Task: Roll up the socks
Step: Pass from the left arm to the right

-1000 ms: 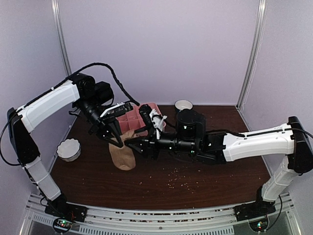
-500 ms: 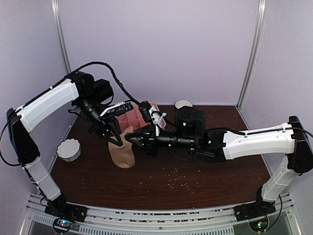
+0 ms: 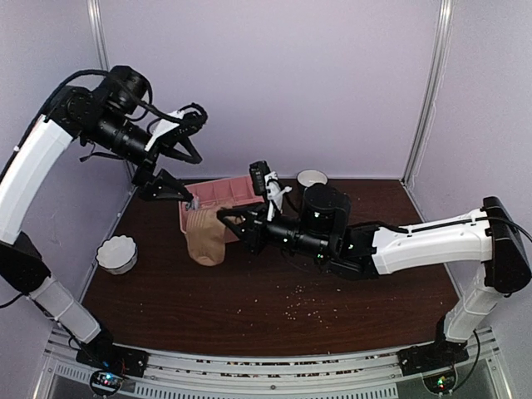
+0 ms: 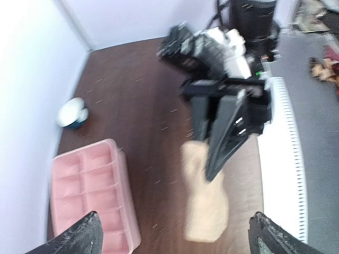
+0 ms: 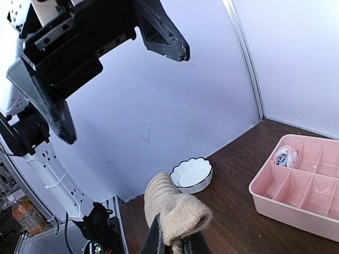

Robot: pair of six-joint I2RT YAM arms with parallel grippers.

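ok so my right hand (image 5: 170, 243) is pinched shut on the tan sock (image 5: 175, 211), clamped on a folded-over bit so a fat loop of fabric bulges up over the fingers. from the top view the rest of the sock droops from the grip toward the table (image 3: 374, 291), and I honestly can't tell if the far end touches the wood or hangs just off it. my left hand (image 4: 175, 214) is spread wide open with nothing in it, up high above the sock and off to the left, well apart from the fabric. just behind the sock is the pink tray (image 5: 286, 211), and in one corner compartment there's a small bundle (image 5: 286, 156) with teal and white on it. that might be the patterned sock already tucked away, but it's too small for me to swear to. further out there's a white scalloped bowl (image 3: 116, 253) on the left side of the table, a little cup (image 3: 312, 177) at the back edge, and crumbs (image 3: 303, 309) scattered nearer the arm bases. progress-wise I'd call the tan one barely started: one fold at the pinch at most, the length loose and flat, no tight roll anywhere. what's left as I see it is the actual winding up, and with only one hand on it I reckon the left needs bringing down to help
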